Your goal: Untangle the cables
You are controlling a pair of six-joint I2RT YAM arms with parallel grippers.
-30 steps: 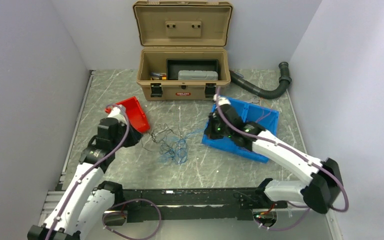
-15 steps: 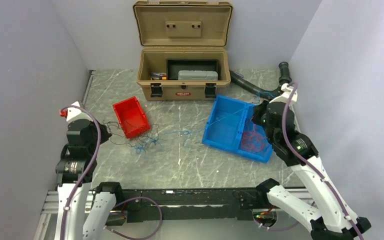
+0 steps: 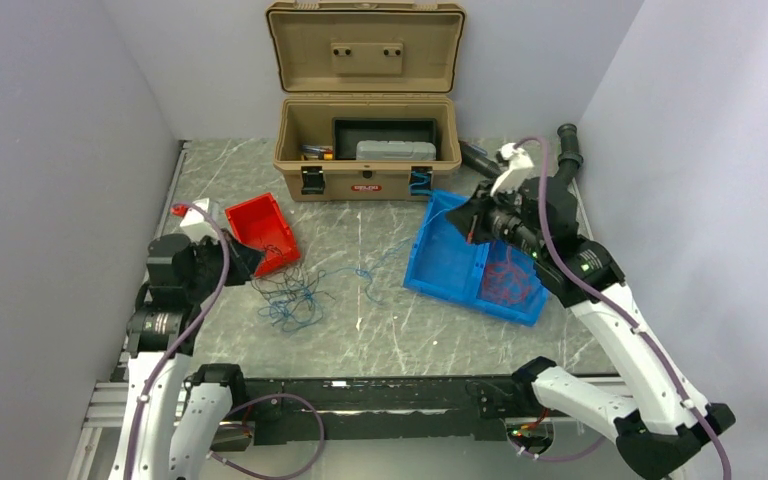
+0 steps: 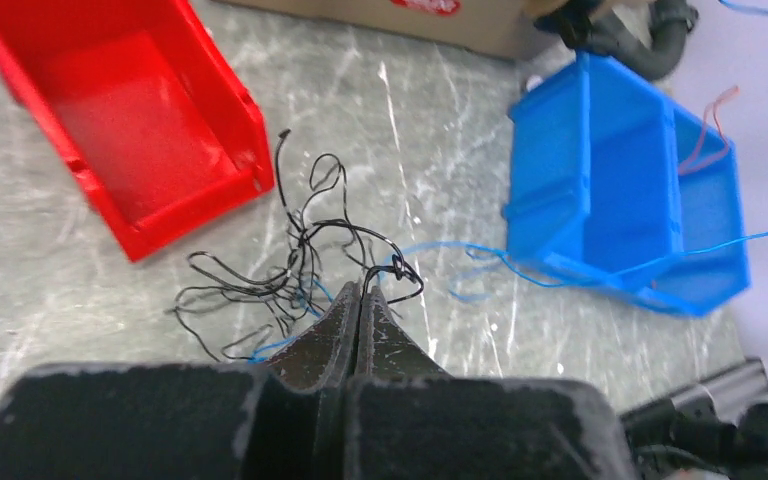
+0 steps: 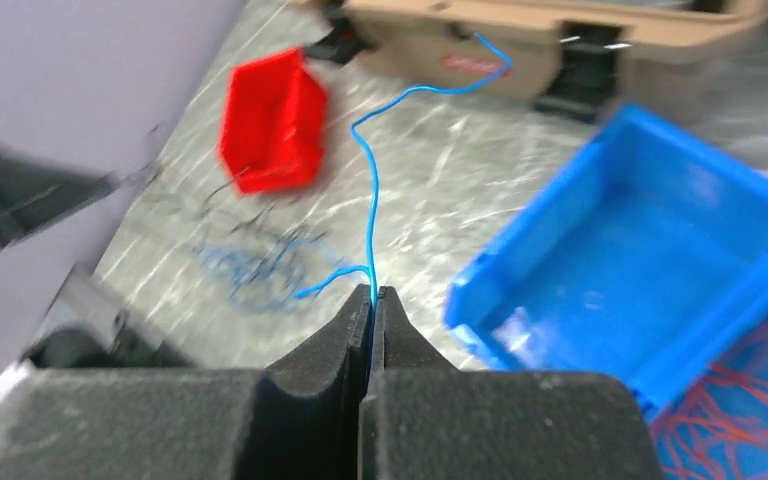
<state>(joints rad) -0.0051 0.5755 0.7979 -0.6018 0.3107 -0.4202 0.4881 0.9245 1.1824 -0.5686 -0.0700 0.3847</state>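
Observation:
A small tangle of black and blue cables (image 3: pixel 293 295) lies on the table in front of the red bin (image 3: pixel 263 232). My left gripper (image 3: pixel 248 266) is beside the tangle's left end; in its wrist view the left gripper (image 4: pixel 362 292) is shut on a black wire (image 4: pixel 305 235) of the tangle. My right gripper (image 3: pixel 466 222) hovers over the blue bin (image 3: pixel 452 262); in its wrist view the right gripper (image 5: pixel 372 292) is shut on a single blue wire (image 5: pixel 364 165) that rises from its tips. Red cables (image 3: pixel 506 280) lie in the blue bin's right compartment.
An open tan toolbox (image 3: pixel 368 150) stands at the back centre. A thick black corrugated hose (image 3: pixel 558 160) curves at the back right. Grey walls close in left and right. A loose blue strand (image 3: pixel 375 268) lies between the tangle and the blue bin.
My left gripper has moved right toward the red bin, and the stretched wires have gone slack into a heap. My right gripper has swung left over the blue bin with the blue wire.

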